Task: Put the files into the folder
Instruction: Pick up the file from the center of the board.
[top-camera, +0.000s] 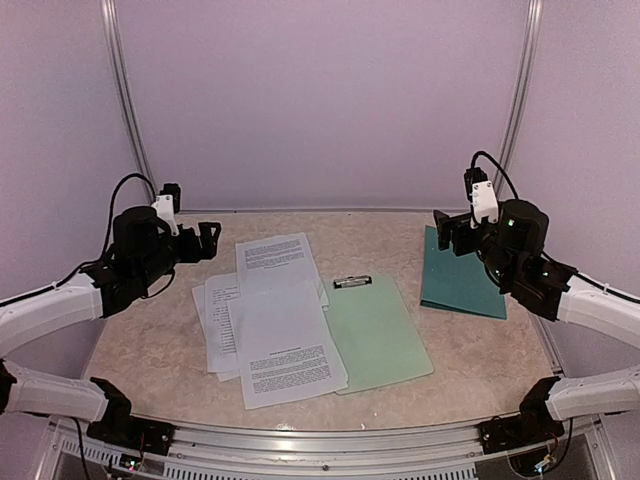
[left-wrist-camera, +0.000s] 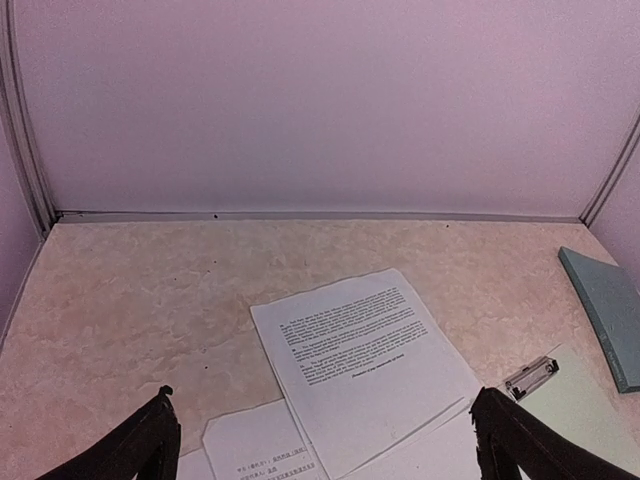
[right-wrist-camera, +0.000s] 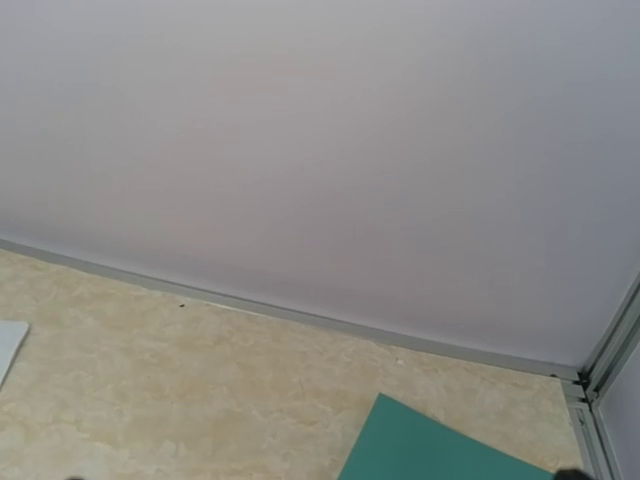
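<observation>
The files (top-camera: 280, 320) are several white printed sheets lying loosely overlapped at the table's centre-left; in the left wrist view the files (left-wrist-camera: 360, 345) lie just beyond my fingertips. The folder (top-camera: 460, 280) is a dark teal cover lying closed and flat at the right; its corner shows as the folder (right-wrist-camera: 440, 450) in the right wrist view. My left gripper (top-camera: 200, 242) hovers open above the table, left of the sheets, with its fingers (left-wrist-camera: 140, 450) far apart and nothing between them. My right gripper (top-camera: 450, 232) hangs open over the folder's far edge, holding nothing.
A pale mint-green clipboard (top-camera: 378, 335) with a metal clip (top-camera: 352, 282) lies between the sheets and the folder, partly under the sheets' right edge. Pale walls close the table at the back and both sides. An aluminium rail (top-camera: 330, 440) runs along the near edge.
</observation>
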